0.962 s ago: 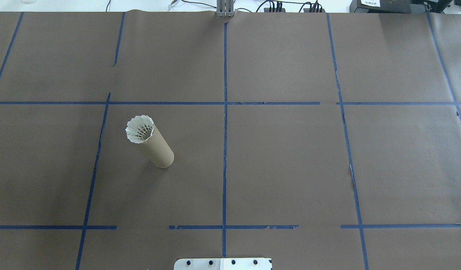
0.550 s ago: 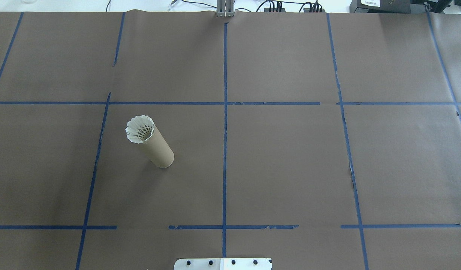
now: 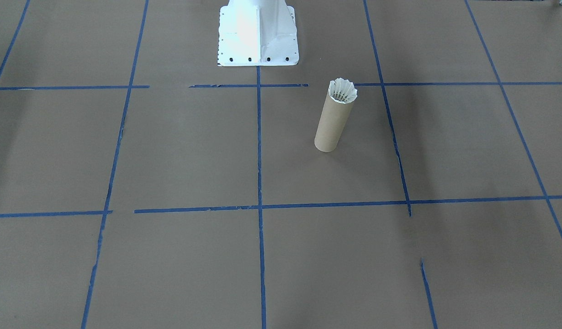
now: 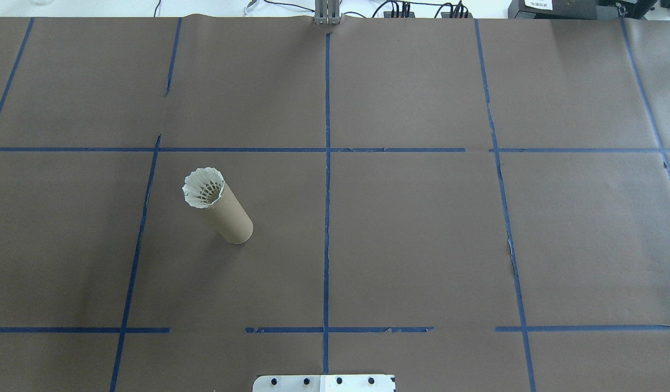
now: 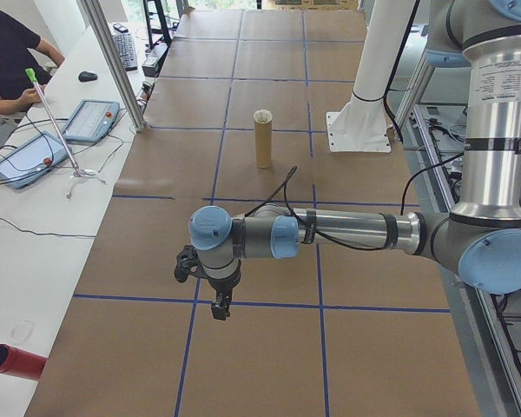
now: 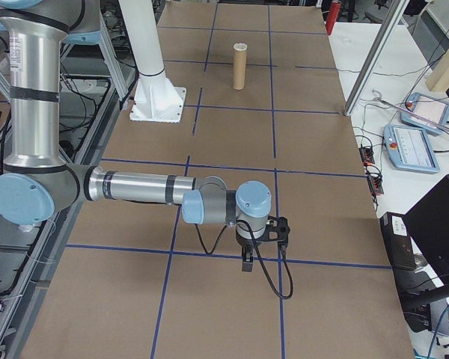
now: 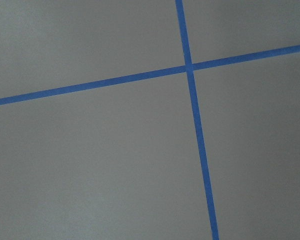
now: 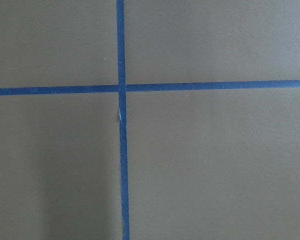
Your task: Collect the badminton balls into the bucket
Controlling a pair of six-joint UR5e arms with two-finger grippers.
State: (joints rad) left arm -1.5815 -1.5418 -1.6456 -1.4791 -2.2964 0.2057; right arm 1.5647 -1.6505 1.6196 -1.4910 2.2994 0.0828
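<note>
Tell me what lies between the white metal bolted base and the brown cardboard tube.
Only bare brown paper crossed by blue tape lines; the front-facing view shows it between the base and the tube.

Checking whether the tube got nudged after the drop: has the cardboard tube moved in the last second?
No. In the overhead view the cardboard tube keeps the same spot relative to the blue tape line, with the shuttlecock at its mouth.

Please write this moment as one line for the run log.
shuttlecock: seated in tube mouth, feathers up | tube: upright | left end effector, right end effector: away from tube, state unclear
</note>
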